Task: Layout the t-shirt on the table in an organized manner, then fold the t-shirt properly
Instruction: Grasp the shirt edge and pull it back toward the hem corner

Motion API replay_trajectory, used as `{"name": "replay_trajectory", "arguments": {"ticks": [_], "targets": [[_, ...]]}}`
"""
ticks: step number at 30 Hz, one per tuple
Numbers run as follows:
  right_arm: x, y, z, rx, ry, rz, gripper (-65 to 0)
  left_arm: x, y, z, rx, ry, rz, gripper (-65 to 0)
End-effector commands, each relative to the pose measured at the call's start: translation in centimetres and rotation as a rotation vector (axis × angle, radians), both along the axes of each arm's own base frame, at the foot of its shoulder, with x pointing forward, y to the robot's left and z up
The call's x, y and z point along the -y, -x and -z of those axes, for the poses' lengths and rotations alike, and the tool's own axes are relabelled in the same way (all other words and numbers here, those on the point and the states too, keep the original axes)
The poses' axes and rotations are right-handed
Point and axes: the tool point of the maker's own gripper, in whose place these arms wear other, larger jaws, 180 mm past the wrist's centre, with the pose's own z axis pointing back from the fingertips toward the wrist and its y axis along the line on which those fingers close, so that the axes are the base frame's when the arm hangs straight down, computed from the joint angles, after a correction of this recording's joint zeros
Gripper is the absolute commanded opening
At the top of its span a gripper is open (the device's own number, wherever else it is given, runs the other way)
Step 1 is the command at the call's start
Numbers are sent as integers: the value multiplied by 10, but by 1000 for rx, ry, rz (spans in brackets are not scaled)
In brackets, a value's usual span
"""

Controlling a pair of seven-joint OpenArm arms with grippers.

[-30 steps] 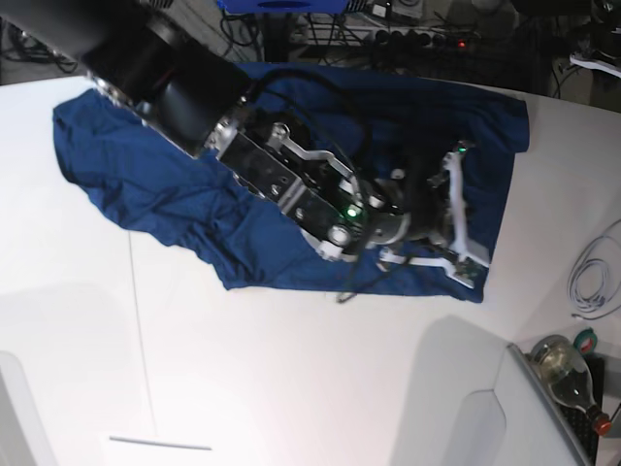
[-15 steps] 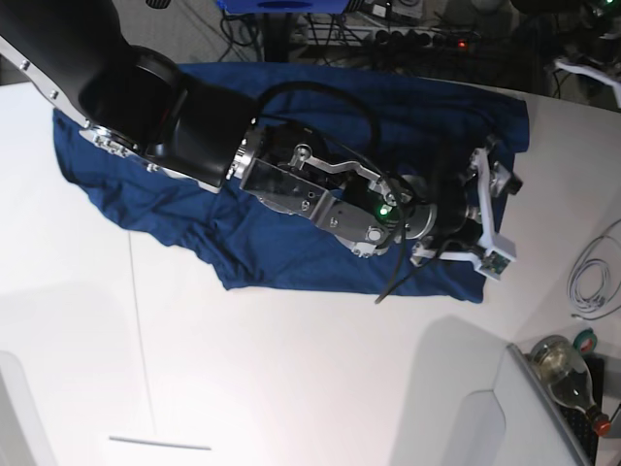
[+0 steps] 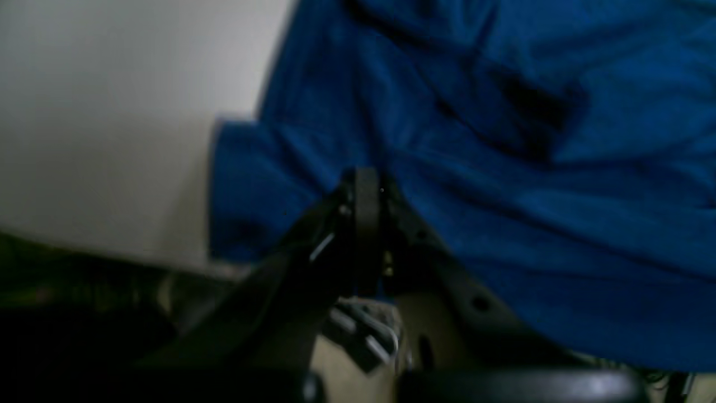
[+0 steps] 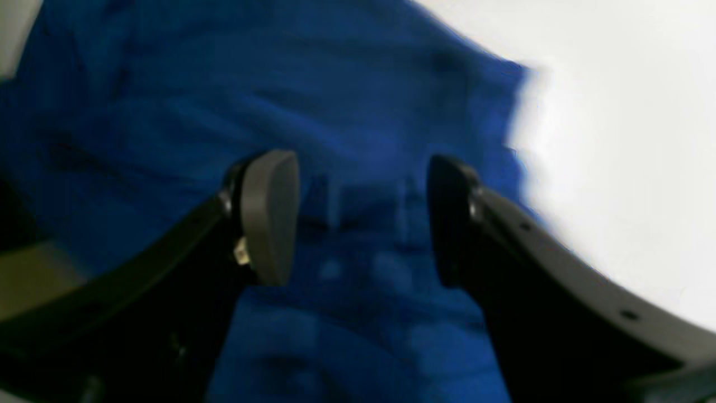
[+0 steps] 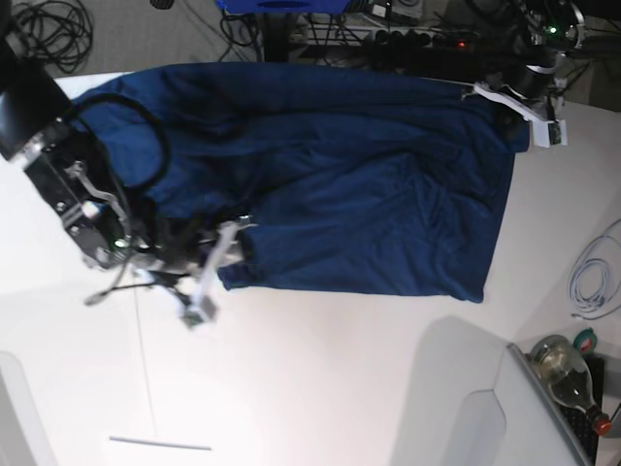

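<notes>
The dark blue t-shirt [image 5: 359, 194] lies spread over the white table [image 5: 320, 379], still creased. In the base view my right gripper [image 5: 215, 274] sits at the shirt's near left corner. The right wrist view shows the right gripper [image 4: 358, 218] open, its fingers apart above the t-shirt [image 4: 363, 101] with nothing between them. My left gripper [image 5: 532, 115] is at the shirt's far right corner. In the left wrist view the left gripper [image 3: 366, 179] has its fingers pressed together on the edge of the t-shirt [image 3: 531, 196].
A white cable [image 5: 592, 277] lies at the table's right side. A bottle [image 5: 568, 379] stands past the near right corner. A grey strip [image 5: 160, 444] lies near the front. Cables and a power strip [image 5: 417, 39] run behind the far edge.
My right arm has swung from the shirt's right side back to its near left corner, its gripper now open. The left arm has come in at the far right corner. The shirt lies as wide as before.
</notes>
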Motion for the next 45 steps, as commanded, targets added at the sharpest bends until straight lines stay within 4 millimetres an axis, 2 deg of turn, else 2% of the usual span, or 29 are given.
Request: {"name": "replay_trajectory", "arguments": {"ticks": [1,2,4,10,14,18,19,20,22,23,26,32,33,37,40,45], "targets": [[22,-17,-6,54,44,36,-302,-5,-7,-3,33,0,-10,-650],[36,-17,2,43,85,47,-302,-5,-7,3,22,12,-17,-650],[49,-12,16,23,136,44,-300,-9,-6,9,7,15,-15,-650],[67,3,42,-14,217,12,-300,-19,-8,16,53,12,-39,-650],[69,13,49,-35,222,8,-303,-23,5,34,-16,-8,-30,-650],[79,17,61,-63,240,30,-314,-23,6,47,-50,-5,-31,-650],[82,15,63,-55,239,38,-339,-23,7,50,-60,-2,-32,-650],[84,14,64,-46,236,45,-392,-22,9,53,-67,2,-34,-650],[86,13,67,-46,233,31,-569,-22,9,54,-70,5,-35,-650],[84,12,65,-47,225,6,-650,-22,9,54,-70,5,-35,-650],[86,10,62,-43,219,-22,-612,-22,11,56,-75,8,-36,-650],[121,-9,43,-37,226,89,-621,-22,17,59,-90,12,-38,-650],[123,-17,37,-20,223,99,-621,-22,16,59,-89,11,-38,-650],[135,-27,30,-3,244,111,-615,-22,16,57,-85,8,-36,-650],[136,-40,18,29,245,116,-615,-21,15,56,-84,8,-36,-650],[155,-56,15,28,270,161,-615,-21,15,56,-84,8,-36,-650]]}}
